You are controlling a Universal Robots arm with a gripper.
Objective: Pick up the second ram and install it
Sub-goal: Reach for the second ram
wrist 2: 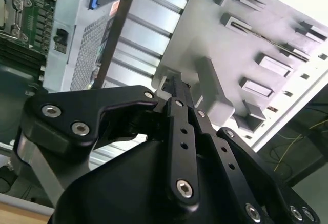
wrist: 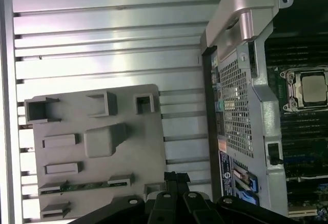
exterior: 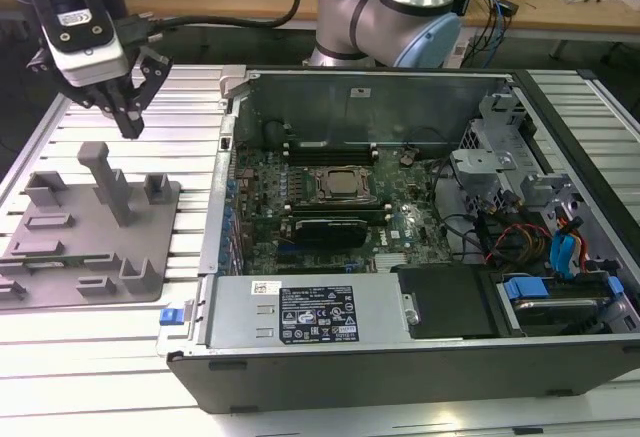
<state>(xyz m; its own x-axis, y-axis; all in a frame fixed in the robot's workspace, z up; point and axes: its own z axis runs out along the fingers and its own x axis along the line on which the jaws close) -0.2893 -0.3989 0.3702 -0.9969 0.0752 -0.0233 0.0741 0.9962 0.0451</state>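
Hanging above the grey holder plate [exterior: 158, 222], the gripper [exterior: 130, 125], raised clear of the plate's tall upright peg [exterior: 105, 182] and touching nothing. Fingers [wrist 2: 179, 131] clenched together, tips meeting, nothing between them. Standing on its long edge in the plate near one edge, as seen in the first wrist view, the second ram [wrist: 87, 185]: a thin green stick seated between two low slots, apart from the gripper. Resting on the ribbed metal table [exterior: 190, 107], the plate at the exterior view's left and the open computer case [exterior: 400, 382] just beside it at the right. Inside the case, a motherboard with its processor socket [exterior: 345, 185] exposed.
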